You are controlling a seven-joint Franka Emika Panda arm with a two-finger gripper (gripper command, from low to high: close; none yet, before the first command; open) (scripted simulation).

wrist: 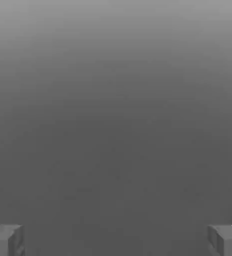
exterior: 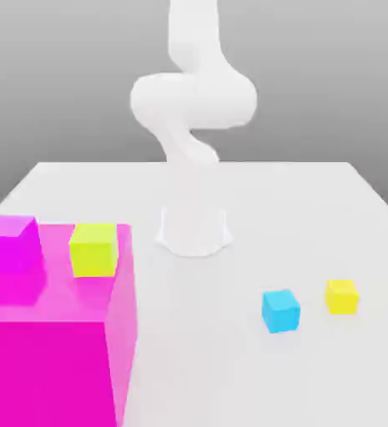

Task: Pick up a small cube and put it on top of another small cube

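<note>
A small cyan-blue cube rests on the white table toward the exterior view's right. A small yellow cube of about the same size lies a short way to its right, apart from it. The white arm rises from its base at the table's middle and runs out of the picture at the top. In the hand view my gripper is open, its two grey fingertips far apart, with nothing between them and only a grey backdrop ahead.
A big magenta block fills the near corner at the exterior view's left. On its top stand a lime-green cube and a magenta cube. White tabletop lies between the block and the two small cubes.
</note>
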